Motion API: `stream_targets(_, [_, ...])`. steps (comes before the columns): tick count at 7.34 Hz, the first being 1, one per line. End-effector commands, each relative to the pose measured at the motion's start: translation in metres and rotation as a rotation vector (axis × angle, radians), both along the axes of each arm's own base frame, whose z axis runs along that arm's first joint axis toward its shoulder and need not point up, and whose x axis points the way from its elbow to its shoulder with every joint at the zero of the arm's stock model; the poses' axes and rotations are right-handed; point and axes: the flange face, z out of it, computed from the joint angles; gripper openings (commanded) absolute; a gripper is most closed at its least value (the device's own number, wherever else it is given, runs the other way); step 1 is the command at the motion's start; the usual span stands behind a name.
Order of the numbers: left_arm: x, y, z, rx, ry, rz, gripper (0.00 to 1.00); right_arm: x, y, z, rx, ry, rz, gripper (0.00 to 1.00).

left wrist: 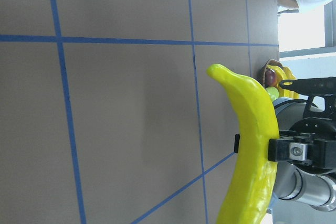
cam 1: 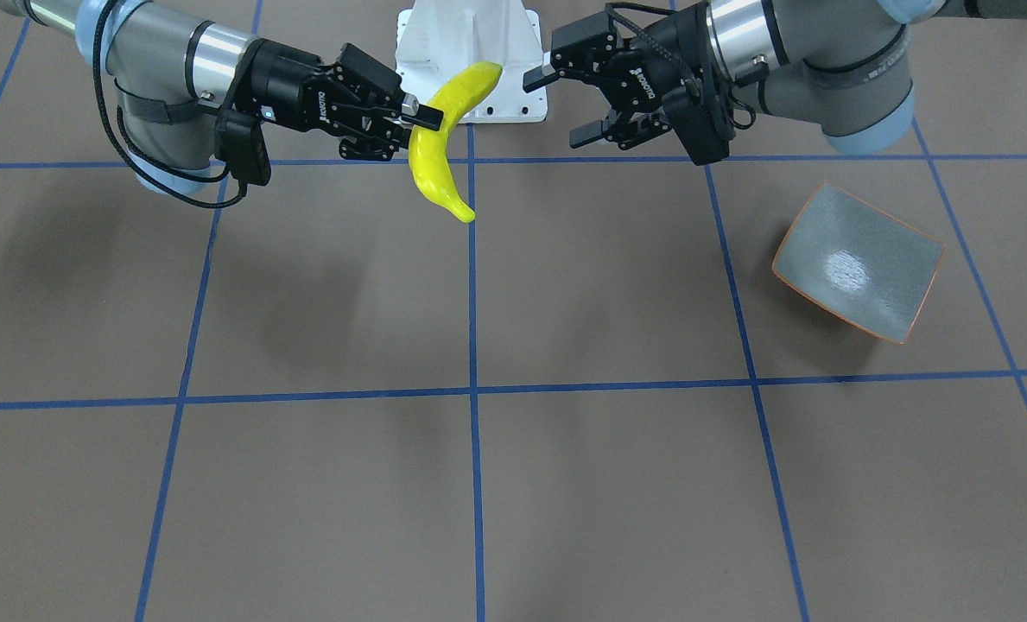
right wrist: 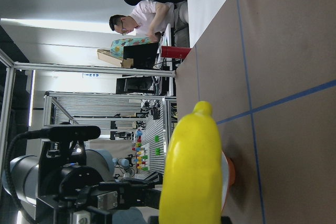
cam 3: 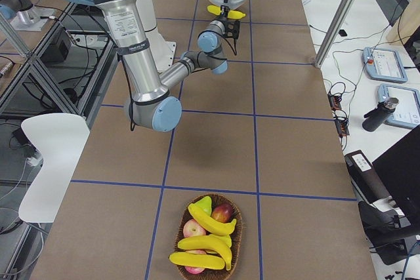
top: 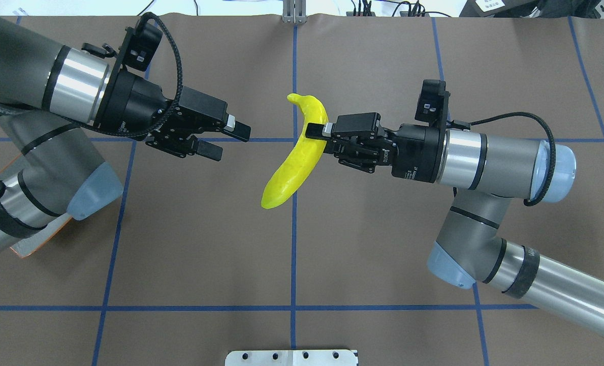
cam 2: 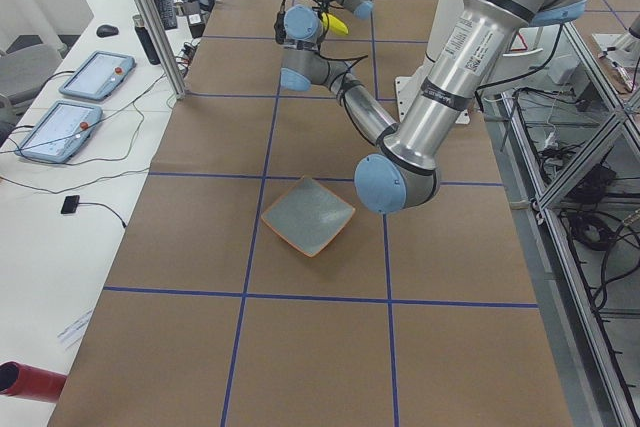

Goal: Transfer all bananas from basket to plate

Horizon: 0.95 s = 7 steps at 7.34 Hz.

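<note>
Right hand [top: 316, 142] clamped on one banana [top: 291, 170], gripping nearer its end away from robot. Fruit held in air over centre of table [top: 383, 244], both tips free. Left hand [top: 229, 143] has fingers spread, pointed at banana from left, clear gap between them. Plate [cam 1: 859, 259] flat on table, left side, well apart from both hands. Basket [cam 3: 237, 226] at right end of table, three more bananas [cam 3: 209, 244] lying in it among apples [cam 3: 223, 213].
</note>
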Motion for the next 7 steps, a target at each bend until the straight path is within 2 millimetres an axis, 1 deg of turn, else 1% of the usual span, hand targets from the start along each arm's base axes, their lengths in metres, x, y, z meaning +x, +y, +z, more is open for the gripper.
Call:
stream_targets(1, [0.016, 0.029, -0.011, -0.068, 0.139, 0.026, 1.0, 0.0, 0.01, -0.012, -0.006, -0.106, -0.02, 0.0])
stream_targets(2, [0.015, 0.031, -0.014, -0.08, 0.159, 0.037, 1.0, 0.005, 0.012, -0.014, -0.014, -0.153, -0.034, 0.0])
stream_targets(4, [0.022, 0.042, -0.018, -0.072, 0.176, 0.065, 0.99, 0.004, 0.012, -0.02, -0.018, -0.169, -0.037, 0.0])
stream_targets(6, [0.02, 0.046, -0.035, -0.112, 0.211, 0.093, 0.99, 0.0, 0.013, -0.028, -0.002, -0.194, -0.047, 0.0])
stream_targets(7, [0.02, 0.047, -0.035, -0.12, 0.215, 0.099, 0.98, -0.004, 0.014, -0.021, 0.01, -0.21, -0.051, 0.0])
